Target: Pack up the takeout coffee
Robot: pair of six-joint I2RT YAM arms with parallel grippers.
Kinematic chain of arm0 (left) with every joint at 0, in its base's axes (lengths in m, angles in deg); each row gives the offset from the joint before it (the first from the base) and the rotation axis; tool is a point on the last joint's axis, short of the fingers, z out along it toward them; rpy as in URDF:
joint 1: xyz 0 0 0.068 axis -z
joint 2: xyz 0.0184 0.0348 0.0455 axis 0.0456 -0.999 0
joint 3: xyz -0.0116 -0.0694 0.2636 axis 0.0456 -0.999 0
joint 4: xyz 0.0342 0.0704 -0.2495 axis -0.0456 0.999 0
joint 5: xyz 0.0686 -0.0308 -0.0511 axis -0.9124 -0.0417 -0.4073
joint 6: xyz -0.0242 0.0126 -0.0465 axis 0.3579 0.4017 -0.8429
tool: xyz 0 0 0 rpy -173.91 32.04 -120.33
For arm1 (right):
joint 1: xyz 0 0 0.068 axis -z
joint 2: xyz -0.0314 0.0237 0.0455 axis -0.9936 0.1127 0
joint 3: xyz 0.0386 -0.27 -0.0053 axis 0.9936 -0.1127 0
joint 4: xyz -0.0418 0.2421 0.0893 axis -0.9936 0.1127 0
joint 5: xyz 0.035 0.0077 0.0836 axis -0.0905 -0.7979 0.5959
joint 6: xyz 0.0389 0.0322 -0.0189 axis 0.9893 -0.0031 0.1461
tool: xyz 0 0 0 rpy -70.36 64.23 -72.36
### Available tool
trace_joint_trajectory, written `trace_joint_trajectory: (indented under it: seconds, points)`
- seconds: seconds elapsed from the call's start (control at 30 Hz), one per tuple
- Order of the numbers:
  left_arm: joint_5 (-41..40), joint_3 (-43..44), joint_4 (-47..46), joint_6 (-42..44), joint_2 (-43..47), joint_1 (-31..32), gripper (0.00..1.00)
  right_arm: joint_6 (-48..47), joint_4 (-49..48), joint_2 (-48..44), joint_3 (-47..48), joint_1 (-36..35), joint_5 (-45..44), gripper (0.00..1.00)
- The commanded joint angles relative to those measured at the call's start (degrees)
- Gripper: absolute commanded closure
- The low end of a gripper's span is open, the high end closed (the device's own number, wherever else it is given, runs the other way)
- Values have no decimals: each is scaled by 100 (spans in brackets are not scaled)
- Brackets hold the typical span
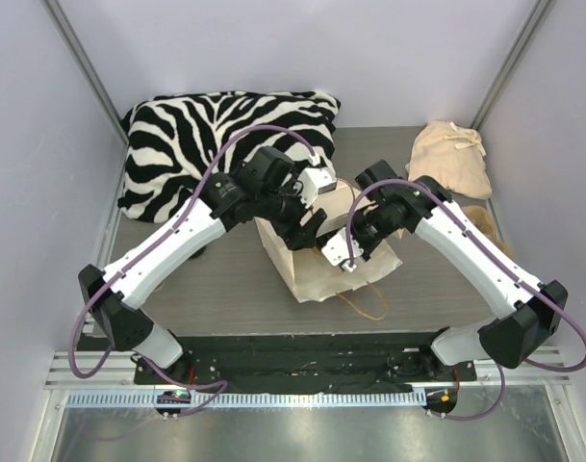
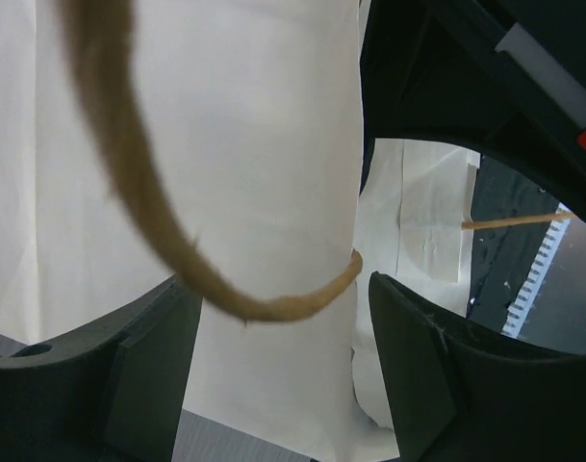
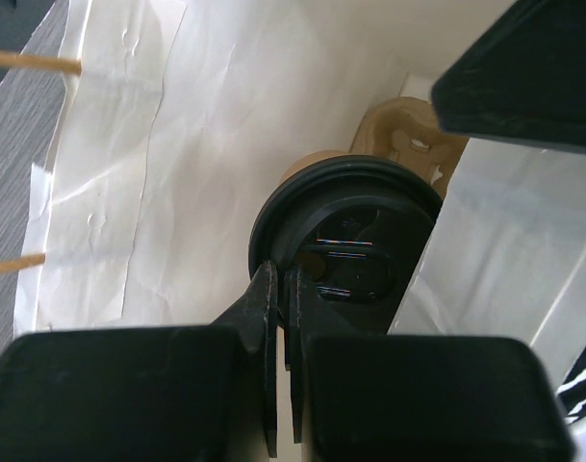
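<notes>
The takeout coffee [image 3: 307, 166] is a brown paper cup with a black lid [image 3: 345, 226], lying inside the white paper bag [image 1: 317, 274]. In the right wrist view my right gripper [image 3: 284, 279] is shut, pinching the lid's rim, with the bag's white wall [image 3: 177, 144] around it. It also shows in the top view [image 1: 339, 252], reaching into the bag's mouth. My left gripper [image 2: 278, 294] is open, its fingers [image 2: 143, 361] either side of a bag panel [image 2: 254, 144] and its brown twisted handle [image 2: 273, 306]. In the top view the left gripper [image 1: 305, 227] is at the bag's upper edge.
A brown pulp cup carrier [image 3: 408, 135] sits in the bag behind the cup. A zebra-striped cloth [image 1: 216, 135] lies at the back left and a beige cloth bag [image 1: 453, 159] at the back right. Brown paper [image 1: 487, 229] lies under the right arm.
</notes>
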Motion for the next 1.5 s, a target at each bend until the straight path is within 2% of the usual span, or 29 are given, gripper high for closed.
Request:
trace_joint_trajectory:
  seconds: [0.0, 0.1, 0.2, 0.23, 0.3, 0.33, 0.37, 0.43, 0.5, 0.6, 0.63, 0.73, 0.93, 1.17, 1.33, 1.47]
  points:
    - [-401, 150, -25, 167, -135, 87, 25, 199, -212, -126, 203, 27, 177, 99]
    - [-551, 255, 186, 255, -285, 122, 24, 296, -265, -100, 264, 27, 186, 99]
    - [-551, 387, 388, 361, -382, 131, 40, 349, -282, -100, 282, 27, 186, 99]
    - [-525, 414, 424, 378, -399, 122, 51, 349, -282, -117, 282, 27, 195, 99]
    - [-411, 528, 590, 414, -443, 122, 62, 349, -300, -135, 282, 27, 186, 99]
    - [-297, 659, 661, 431, -461, 113, 72, 349, -300, -170, 273, 36, 169, 99]
    - [-209, 738, 740, 440, -522, 61, 78, 349, -317, -196, 264, 27, 160, 99]
    - [317, 1062, 1004, 361, -601, -44, 92, 349, -318, -284, 273, 27, 160, 99]
    - [1087, 1344, 1353, 108, -811, -369, 100, 174, -318, -398, 238, 27, 177, 99]
    - [2057, 2073, 2108, 9, -1302, -721, 100, -81, -440, -635, 133, 27, 265, 99]
    - [2729, 2397, 2321, 27, -1418, -852, 100, -99, -510, -679, 106, 27, 300, 99]
    - [3551, 2637, 2823, 106, -1673, -1055, 100, -292, -494, -803, 150, 27, 449, 99]
    - [4054, 2471, 2815, 167, -1691, -1065, 100, -1004, 235, -864, -43, 18, 511, 99]
    - [4292, 2822, 3920, 1378, -2025, -1038, 100, -1373, 306, -856, -272, 18, 652, 99]
    - [4265, 2778, 4229, 1880, -2034, -977, 100, -1708, 517, -768, -167, 18, 687, 99]
    - [4143, 2594, 4283, 2328, -1956, -968, 100, -1725, 315, -794, -17, 36, 845, 99]
